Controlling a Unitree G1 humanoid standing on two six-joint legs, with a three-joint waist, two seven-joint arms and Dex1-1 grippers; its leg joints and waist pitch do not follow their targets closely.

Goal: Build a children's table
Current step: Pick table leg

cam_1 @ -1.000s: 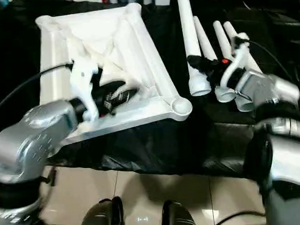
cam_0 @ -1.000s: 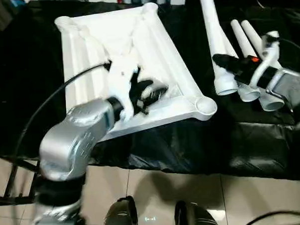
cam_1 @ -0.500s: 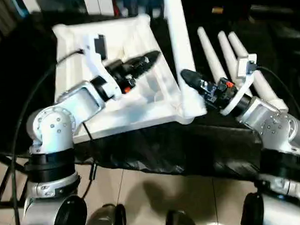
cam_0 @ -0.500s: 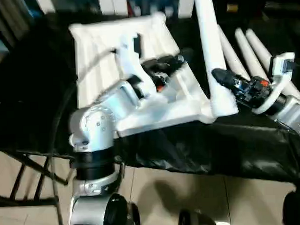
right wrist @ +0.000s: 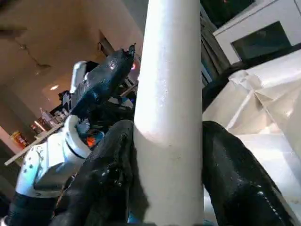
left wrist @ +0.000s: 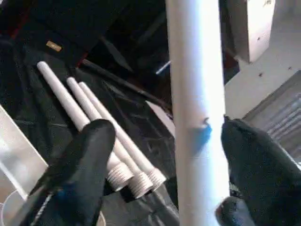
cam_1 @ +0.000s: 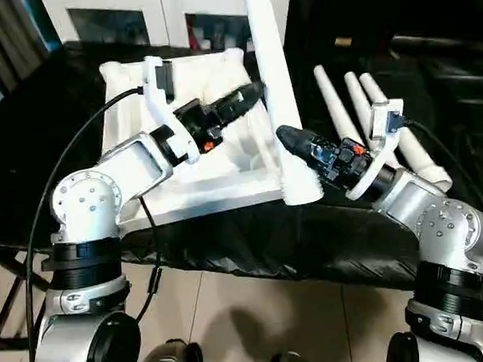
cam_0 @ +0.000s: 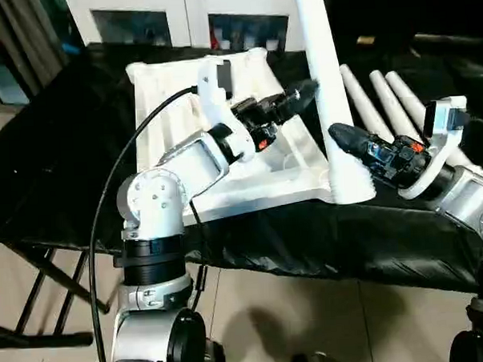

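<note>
The right hand (cam_1: 300, 150) is clamped on the wide end of one leg (cam_0: 324, 81), which is now held up at the near right corner of the table top (cam_0: 169, 84). That suggests it is being lined up with the corner socket. The left hand (cam_0: 300, 94) has left the top's ribbed underside and, fingers spread, now flanks the leg's shaft. Three spare legs (cam_1: 358, 104) lie toward the counter's right edge.
</note>
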